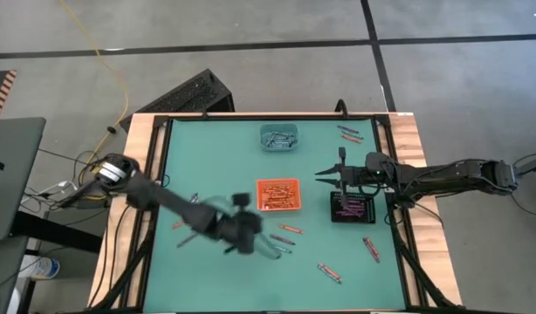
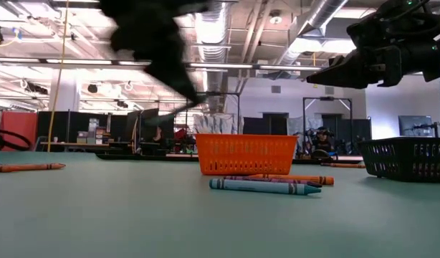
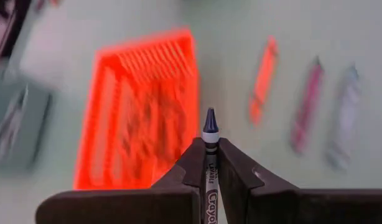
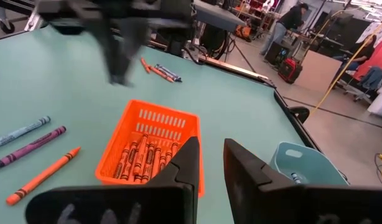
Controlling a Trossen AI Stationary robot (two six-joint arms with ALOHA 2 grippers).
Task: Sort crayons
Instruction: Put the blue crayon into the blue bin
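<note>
Blue-grey wax, a paper-wrapped crayon (image 3: 209,149), sits pinched tight between the fingers of the left gripper (image 3: 209,163), its pointed tip poking out ahead of them, so the pick is made and the carry is the step in hand. In the high view the left gripper (image 1: 243,228) hangs over the green worktop (image 1: 207,166) at lower centre of the frame, just below-left of the square orange plastic mesh tray (image 1: 278,194), which already carries a layer of orange crayons. Loose crayons are scattered about: an orange one (image 3: 263,79), a purple-pink one (image 3: 307,104) and a pale blue-grey one (image 3: 343,118) lie side by side at the right of the left wrist view, and more sit near the lower right and upper right of the high view. The right gripper (image 1: 331,177) waits right of centre, above the black mesh tray (image 1: 352,208) that holds purple-pink sticks; its fingers (image 4: 186,163) stand a little apart with nothing between them. My read: a blue-grey stick belongs with its like in the small teal plastic tray (image 1: 278,137) at upper centre of the high view, so the next move calls for swinging past the orange tray, stopping over the teal one and only then letting go.
</note>
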